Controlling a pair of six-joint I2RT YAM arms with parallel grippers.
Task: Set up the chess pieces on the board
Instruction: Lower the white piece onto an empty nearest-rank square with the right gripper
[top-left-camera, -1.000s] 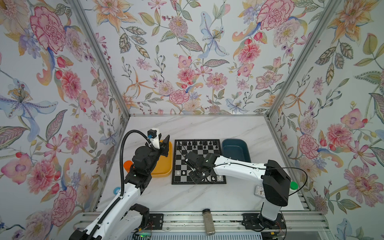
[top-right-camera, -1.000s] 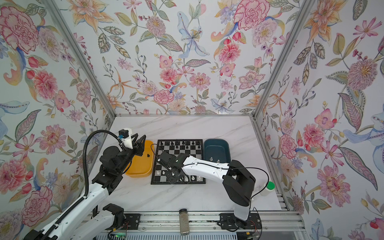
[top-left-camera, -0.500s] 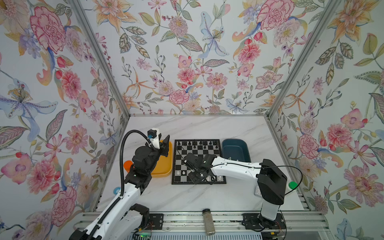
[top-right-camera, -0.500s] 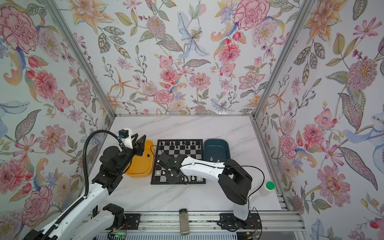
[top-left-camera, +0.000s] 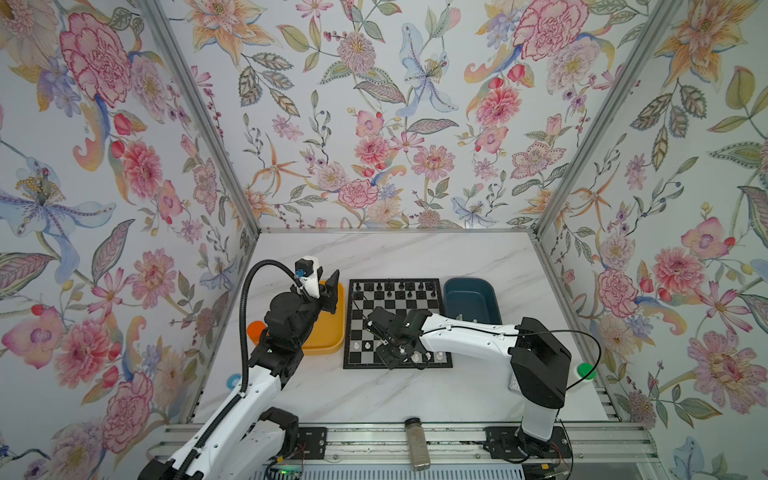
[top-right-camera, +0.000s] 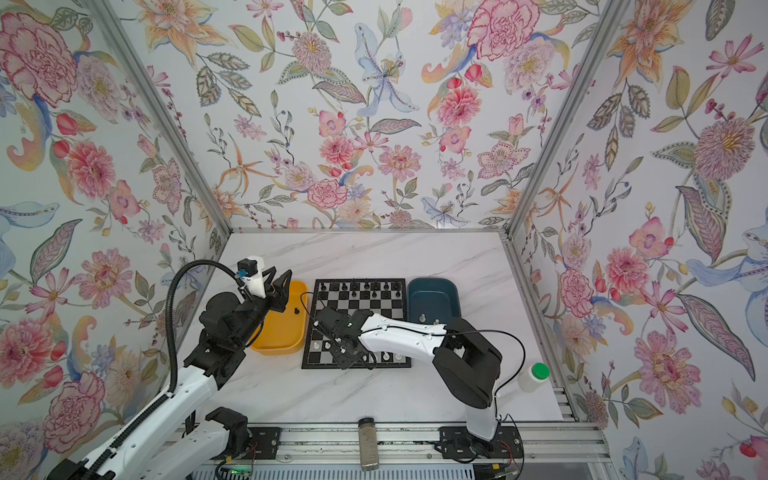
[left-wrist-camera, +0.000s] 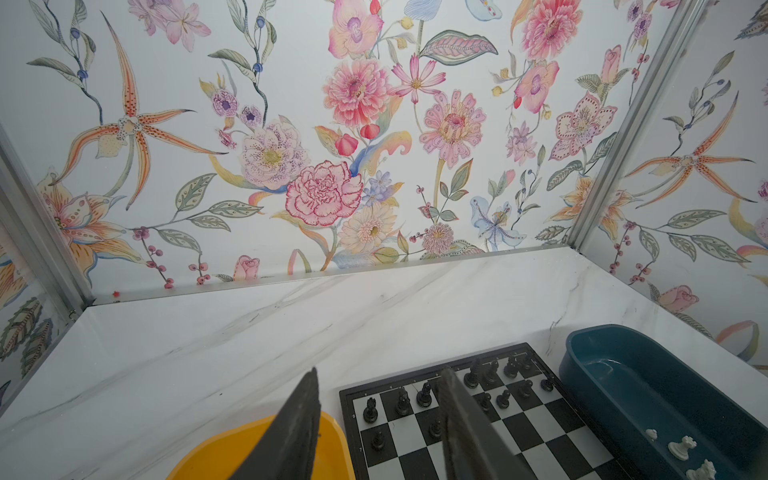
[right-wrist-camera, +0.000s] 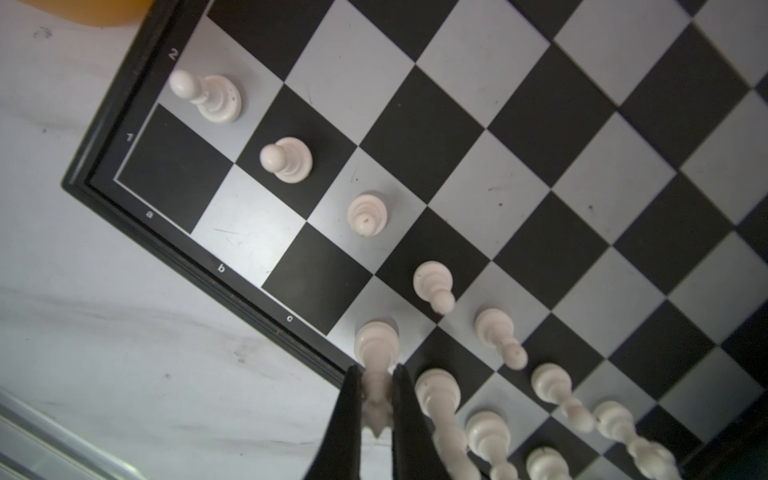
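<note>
Top views first. The board (top-left-camera: 358, 332) sits mid-table, with the yellow tray (top-left-camera: 332, 332) just beside it at 9 o'clock and the blue tray (top-left-camera: 469, 295) around 2 o'clock. The black pieces (top-left-camera: 394, 286) line the 12 o'clock edge and the white pieces (top-left-camera: 367, 345) run along the 6 o'clock side. The right gripper (top-left-camera: 391, 361) is down at that 6 o'clock edge, roughly mid-board. The left gripper (top-right-camera: 279, 277) hangs over the yellow tray, pointing toward 12. One stray black piece (top-right-camera: 296, 311) sits in that tray, and there are spare white pieces (top-right-camera: 422, 318) in the blue one.

Left wrist: the left gripper (left-wrist-camera: 381, 372) has its jaws partway apart with nothing between them. Black's two rows look nearly full, though a finger hides some squares.

Right wrist: the right gripper (right-wrist-camera: 376, 370) is pinched narrow on a tall white piece (right-wrist-camera: 376, 343), whose base is on or just off the light d1 square. I can't tell if it's seated. The white pawns (right-wrist-camera: 286, 160) fill their row from a2 onward, while a1, b1 and c1 are bare.

So I'd say it's mostly done. What's left is letting go of this one, filling those three corner squares from the blue tray, and placing the last black piece.
</note>
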